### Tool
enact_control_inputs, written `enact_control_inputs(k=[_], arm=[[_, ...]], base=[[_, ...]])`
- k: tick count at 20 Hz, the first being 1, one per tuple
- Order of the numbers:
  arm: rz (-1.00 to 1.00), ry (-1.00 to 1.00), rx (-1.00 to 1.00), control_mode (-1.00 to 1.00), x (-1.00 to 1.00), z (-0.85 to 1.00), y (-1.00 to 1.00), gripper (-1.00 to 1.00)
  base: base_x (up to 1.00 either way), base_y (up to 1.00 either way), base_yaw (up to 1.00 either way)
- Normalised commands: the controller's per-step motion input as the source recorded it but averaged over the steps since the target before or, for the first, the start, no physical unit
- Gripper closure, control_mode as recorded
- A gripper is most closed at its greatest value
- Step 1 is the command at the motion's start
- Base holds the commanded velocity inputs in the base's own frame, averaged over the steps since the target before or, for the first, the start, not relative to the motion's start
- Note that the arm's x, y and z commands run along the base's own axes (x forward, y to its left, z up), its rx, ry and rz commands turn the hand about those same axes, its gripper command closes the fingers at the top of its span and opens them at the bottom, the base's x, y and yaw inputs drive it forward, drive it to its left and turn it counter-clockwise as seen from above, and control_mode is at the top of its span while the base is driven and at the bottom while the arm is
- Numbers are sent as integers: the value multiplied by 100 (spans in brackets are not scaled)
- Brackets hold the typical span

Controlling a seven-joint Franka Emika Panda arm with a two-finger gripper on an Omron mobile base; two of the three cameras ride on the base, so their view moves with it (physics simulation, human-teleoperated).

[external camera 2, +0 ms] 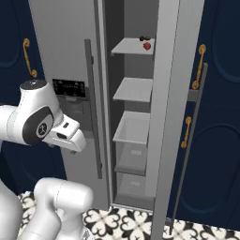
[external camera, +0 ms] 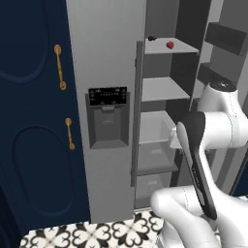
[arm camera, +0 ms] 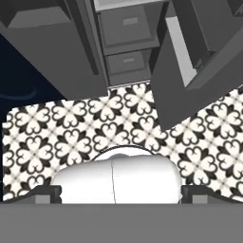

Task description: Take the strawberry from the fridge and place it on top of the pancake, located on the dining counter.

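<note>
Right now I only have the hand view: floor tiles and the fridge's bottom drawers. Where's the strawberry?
Observer: On the top shelf of the open side of the fridge. The strawberry sits toward the shelf's right.
Operator: Anything next to it?
Observer: A small dark thing lies to its left, nearer the back and apart from it.
Operator: How does the arm sit against that shelf?
Observer: The arm is folded well below it, about level with the lower shelves.
</note>
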Motion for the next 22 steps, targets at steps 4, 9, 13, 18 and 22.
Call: enact_control_inputs(k=[4, 9, 13, 18, 22], arm=[[0, 0, 0, -100, 0, 0, 0, -100], [0, 0, 0, -100, 0, 0, 0, -100], [-2, 0, 0, 100, 0, 0, 0, -100], [0, 0, 0, 100, 0, 0, 0, -100], [0, 0, 0, 100, 0, 0, 0, -100]], base=[[0, 0, 0], [0, 0, 0], [3, 16, -27], [28, 41, -39], [76, 38, -15]])
